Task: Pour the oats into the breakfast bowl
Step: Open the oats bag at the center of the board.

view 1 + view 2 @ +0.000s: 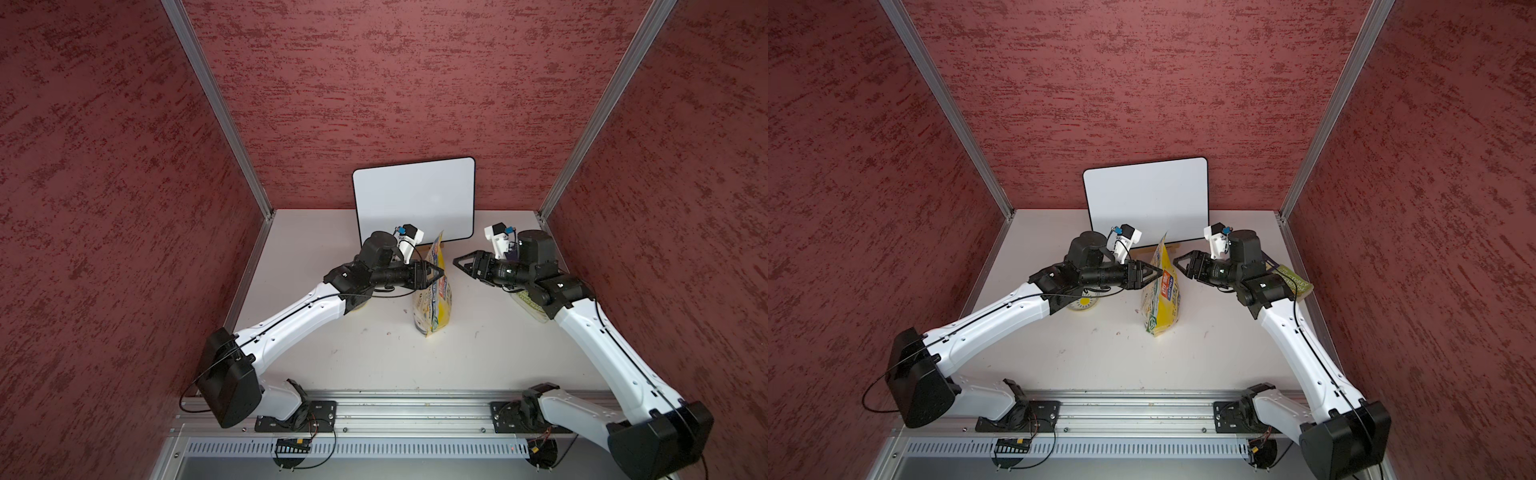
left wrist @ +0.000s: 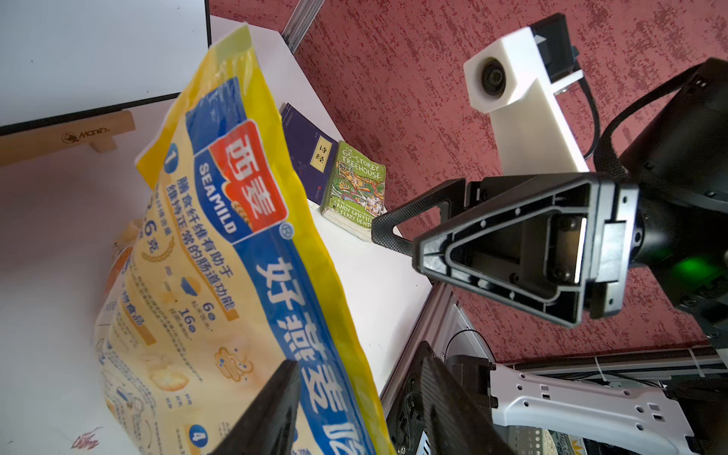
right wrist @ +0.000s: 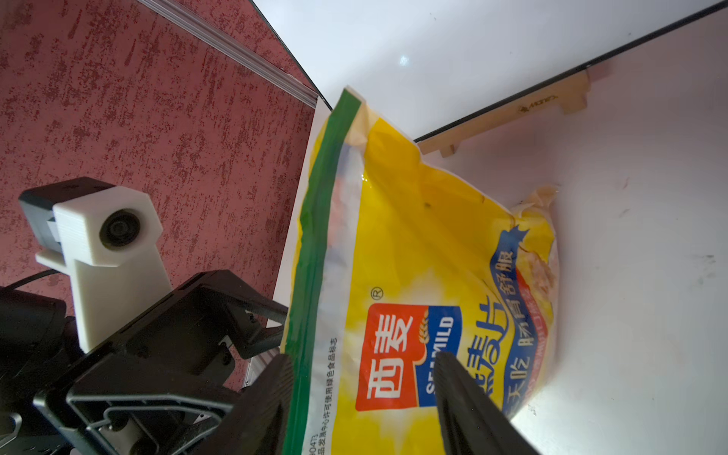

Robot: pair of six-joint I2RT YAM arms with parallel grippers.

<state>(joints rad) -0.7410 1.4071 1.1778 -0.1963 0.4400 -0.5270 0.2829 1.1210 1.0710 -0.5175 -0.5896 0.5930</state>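
The bowl [image 1: 1084, 304] sits on the table [image 1: 1100, 361] left of centre. It is mostly hidden under the left arm, and only part of its rim and yellow flower shows. It is well apart from the pouch.

The left gripper [image 1: 438, 275] reaches in level from the left to the upper part of the pouch [image 1: 432, 309]. In the left wrist view its fingers [image 2: 275, 409] are apart, with the pouch's top edge lying between them. One finger overlaps the printed face and a gap shows on the other side. I cannot tell whether either pad is actually touching the plastic.

The pouch of oats stands upright at mid-table, its base on the surface and its green-edged top strip [image 3: 315, 236] uppermost, leaning a little toward the back. No loose oats show anywhere.

The right gripper [image 1: 459, 266] hangs just beside the pouch on its right, facing it and not touching it. In both wrist views its fingers [image 3: 468, 409] stand apart with nothing between them.

A green book [image 1: 1293, 282] lies at the table's right edge, partly under the right arm. A dark blue book [image 2: 307, 153] lies right beside it.

At the back, behind the pouch, a whiteboard [image 1: 415, 199] stands in a wooden stand [image 2: 67, 138] against the red wall.
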